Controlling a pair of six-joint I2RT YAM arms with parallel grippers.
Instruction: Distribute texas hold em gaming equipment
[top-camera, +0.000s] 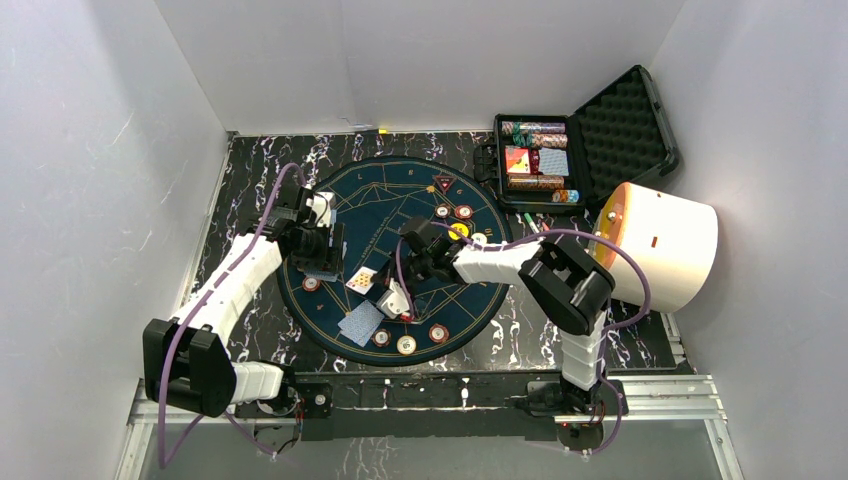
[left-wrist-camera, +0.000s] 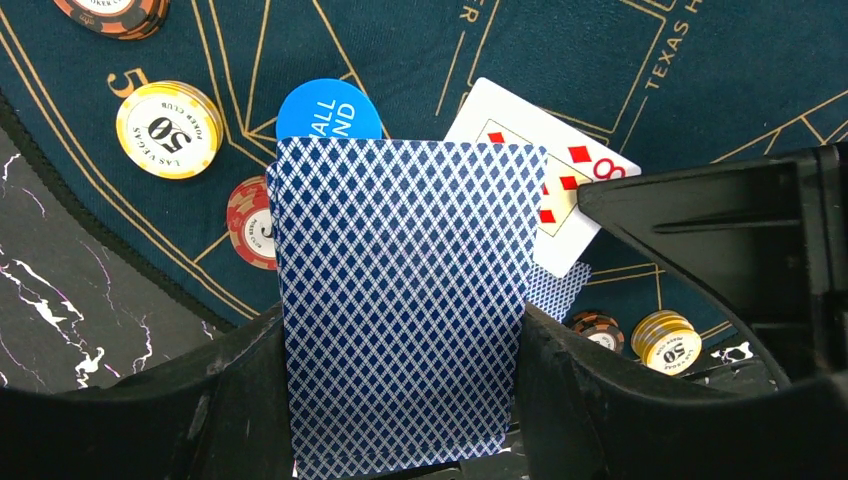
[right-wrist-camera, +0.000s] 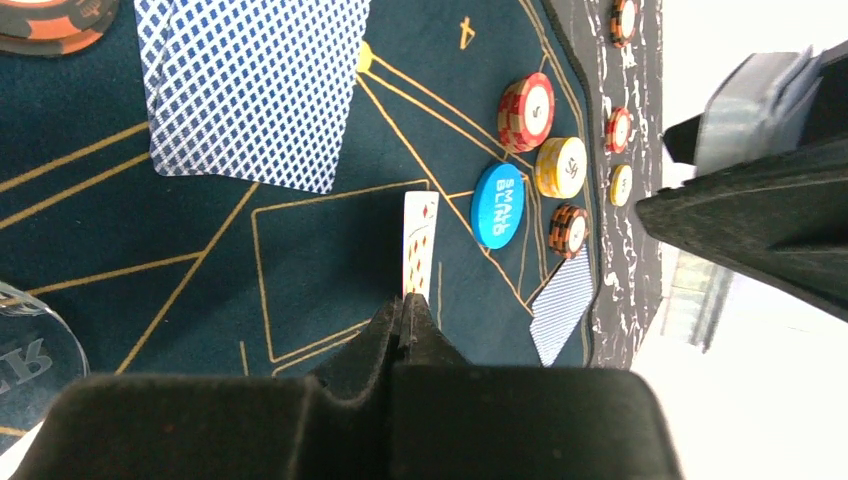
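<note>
Deck (left-wrist-camera: 400, 250) sits clamped in left gripper (left-wrist-camera: 400, 330); right gripper (right-wrist-camera: 405, 312) pinches one card (right-wrist-camera: 420, 240). Chips (top-camera: 406, 344) at six o'clock placed; dealing unfinished.

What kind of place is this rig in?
Probably a lab test cell staged as a poker table: plain white walls boxing it in, a round Texas hold'em felt mat, and an open foam-lined chip case.
</note>
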